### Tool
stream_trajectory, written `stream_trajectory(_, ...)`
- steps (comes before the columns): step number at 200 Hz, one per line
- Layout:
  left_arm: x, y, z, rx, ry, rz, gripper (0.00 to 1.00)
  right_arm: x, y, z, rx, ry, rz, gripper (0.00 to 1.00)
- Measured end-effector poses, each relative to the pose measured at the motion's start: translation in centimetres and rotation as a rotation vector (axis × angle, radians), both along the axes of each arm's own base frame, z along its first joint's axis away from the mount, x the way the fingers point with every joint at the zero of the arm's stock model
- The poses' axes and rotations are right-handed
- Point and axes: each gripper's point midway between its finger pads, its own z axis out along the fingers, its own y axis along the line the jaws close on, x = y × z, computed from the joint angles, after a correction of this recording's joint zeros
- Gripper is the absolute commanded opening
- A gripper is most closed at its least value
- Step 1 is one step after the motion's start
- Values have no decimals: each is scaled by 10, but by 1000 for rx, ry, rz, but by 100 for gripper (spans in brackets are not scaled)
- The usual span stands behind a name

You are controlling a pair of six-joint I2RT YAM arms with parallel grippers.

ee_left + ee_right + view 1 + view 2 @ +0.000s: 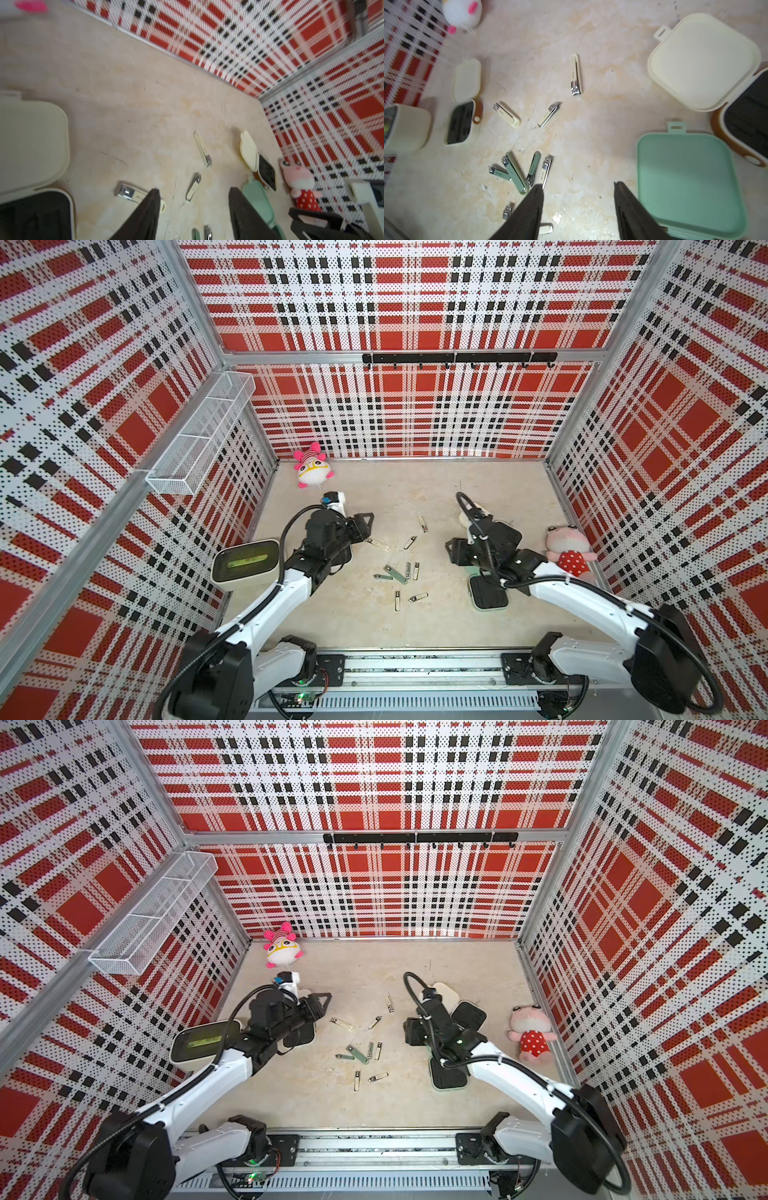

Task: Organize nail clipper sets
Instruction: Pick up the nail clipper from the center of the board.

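Inside red-plaid perforated walls (pixel 415 406), silver nail clippers (pixel 397 572) lie scattered on a mottled beige tabletop (pixel 415 626). Right of that scatter, a mint green case (pixel 687 182) and a cream case (pixel 702 62) lie open. A second cream case (pixel 464 99) lies open to its left. The left gripper (pixel 194 189) and right gripper (pixel 578 185) flank the scatter, jaws parted and empty.

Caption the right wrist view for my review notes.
Open right pincer above the table, between scattered nail clippers and the open mint case.
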Motion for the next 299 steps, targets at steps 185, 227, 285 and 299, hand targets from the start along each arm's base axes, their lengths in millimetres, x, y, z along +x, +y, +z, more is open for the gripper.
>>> stream_trajectory(185,-10,175,-55,-149,166,457,79,35,186,-36,-231,44,425,56)
stream_trajectory(227,-11,170,-59,-169,182,433,79,31,181,-55,-271,88,454,59)
stream_trajectory(285,-11,168,-58,-180,178,425,78,8,182,-78,-340,145,519,55)
stream_trajectory(299,-11,168,-58,-182,177,424,78,2,183,-79,-348,150,533,52)
